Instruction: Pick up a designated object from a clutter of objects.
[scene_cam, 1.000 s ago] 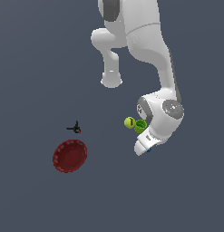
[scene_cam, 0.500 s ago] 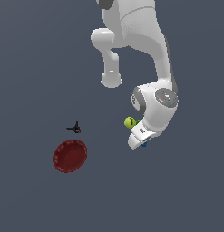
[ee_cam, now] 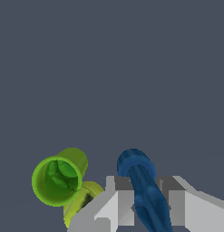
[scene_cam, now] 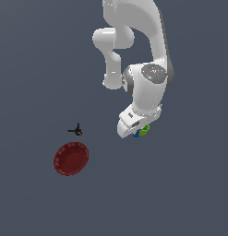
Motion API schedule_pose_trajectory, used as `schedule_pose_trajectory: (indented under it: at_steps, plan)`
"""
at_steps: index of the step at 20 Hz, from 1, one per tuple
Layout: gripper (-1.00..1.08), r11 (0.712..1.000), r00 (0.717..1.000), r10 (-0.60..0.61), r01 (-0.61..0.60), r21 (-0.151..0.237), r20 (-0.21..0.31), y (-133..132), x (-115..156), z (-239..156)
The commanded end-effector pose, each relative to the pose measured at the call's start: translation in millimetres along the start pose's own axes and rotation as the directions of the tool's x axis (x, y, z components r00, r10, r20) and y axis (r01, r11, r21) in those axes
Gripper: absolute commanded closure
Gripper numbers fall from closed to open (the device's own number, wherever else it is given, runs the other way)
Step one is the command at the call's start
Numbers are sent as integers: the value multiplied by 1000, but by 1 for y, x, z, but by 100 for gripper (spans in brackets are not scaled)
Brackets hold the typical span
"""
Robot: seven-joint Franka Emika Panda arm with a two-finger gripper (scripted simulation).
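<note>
Gripper (ee_cam: 145,206) now raised over the clutter, fingers (ee_cam: 120,199) holding the blue piece (ee_cam: 143,186). Beside it: dark red plate (scene_cam: 71,158), green cup (ee_cam: 59,177), yellow-green ball (ee_cam: 81,201), black clamp (scene_cam: 77,131). Already closed.

Legible text, labels, brands, numbers, signs: none in either view. Plate (scene_cam: 71,158), clamp (scene_cam: 77,131), cup (ee_cam: 58,177), ball (ee_cam: 81,200), blue piece (ee_cam: 143,186) and arm (scene_cam: 143,87): not all surfaces plain. Clamp carries a red spot only, not a readable sign.
</note>
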State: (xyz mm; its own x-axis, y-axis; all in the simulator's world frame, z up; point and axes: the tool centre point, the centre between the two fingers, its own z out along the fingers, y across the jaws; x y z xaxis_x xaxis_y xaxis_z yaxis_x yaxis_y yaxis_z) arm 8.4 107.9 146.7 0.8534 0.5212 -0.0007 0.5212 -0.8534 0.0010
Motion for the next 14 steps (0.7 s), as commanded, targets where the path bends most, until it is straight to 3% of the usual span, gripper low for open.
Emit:
schedule_pose_trajectory:
  at_steps: [1,14]
  plan:
    - [108,1000,1000,0,0,0,-1,9,-16,-19]
    - [108,1000,1000,0,0,4,-3,64,-102,-128]
